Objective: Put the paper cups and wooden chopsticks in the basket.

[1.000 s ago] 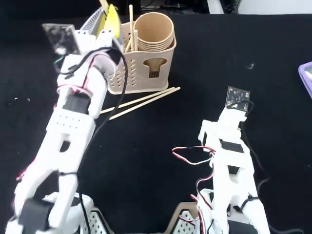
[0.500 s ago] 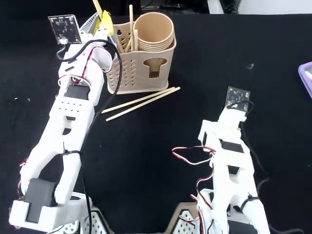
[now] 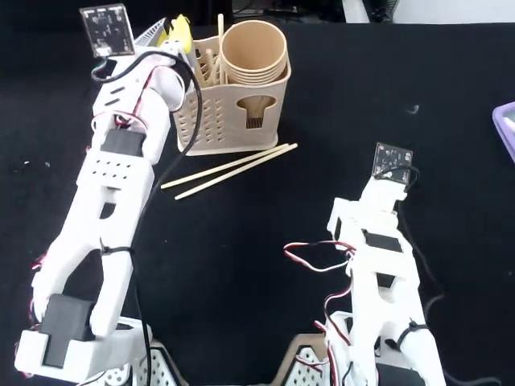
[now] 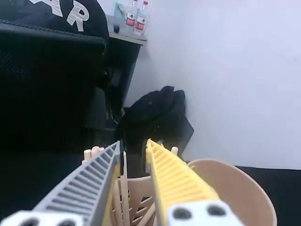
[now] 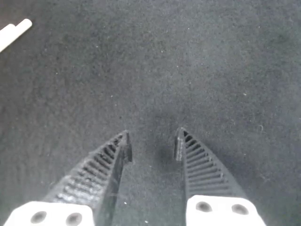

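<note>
Two wooden chopsticks (image 3: 229, 170) lie slantwise on the counter (image 3: 451, 241) just before the basket (image 3: 241, 133), our left pincer (image 4: 134, 145) slightly parted above its rim, our right pincer (image 5: 153, 139) released off their tips.

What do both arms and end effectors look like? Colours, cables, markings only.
Left arm and right arm: white segments, black motors, red, black and white cables, a dark circuit board at each wrist. Left end effector: one grey, one yellow ridged finger. Right end effector: two black ridged ones.
</note>
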Controlling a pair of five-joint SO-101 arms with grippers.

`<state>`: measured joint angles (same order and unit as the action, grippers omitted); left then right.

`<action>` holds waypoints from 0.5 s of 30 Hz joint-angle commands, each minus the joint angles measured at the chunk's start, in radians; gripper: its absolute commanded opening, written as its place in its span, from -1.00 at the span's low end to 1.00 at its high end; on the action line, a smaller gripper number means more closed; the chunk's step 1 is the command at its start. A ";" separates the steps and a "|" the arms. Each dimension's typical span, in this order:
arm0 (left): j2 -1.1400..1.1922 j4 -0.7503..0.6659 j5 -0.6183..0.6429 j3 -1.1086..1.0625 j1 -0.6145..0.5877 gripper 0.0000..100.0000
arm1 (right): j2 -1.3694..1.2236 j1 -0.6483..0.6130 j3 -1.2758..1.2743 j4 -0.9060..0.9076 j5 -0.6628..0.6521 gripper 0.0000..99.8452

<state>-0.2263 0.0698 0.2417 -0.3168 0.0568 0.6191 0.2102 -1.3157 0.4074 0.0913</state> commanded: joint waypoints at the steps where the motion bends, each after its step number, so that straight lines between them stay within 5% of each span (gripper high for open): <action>1: -0.091 0.127 0.012 0.099 -0.045 -0.80 | 0.024 -0.017 0.047 -0.025 0.002 -0.68; 6: -0.279 0.427 0.009 0.093 -0.062 -0.79 | 0.024 -0.017 0.047 -0.025 0.002 -0.68; 11: -0.387 0.842 -0.195 0.068 -0.039 -0.79 | 0.024 -0.017 0.047 -0.025 0.002 -0.68; 15: -0.387 0.890 -0.347 -0.117 -0.021 -0.79 | 0.024 -0.017 0.047 -0.025 0.002 -0.68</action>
<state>-0.5792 0.8938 0.0330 -0.3107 0.0123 0.6191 0.2102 -1.3157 0.4074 0.0913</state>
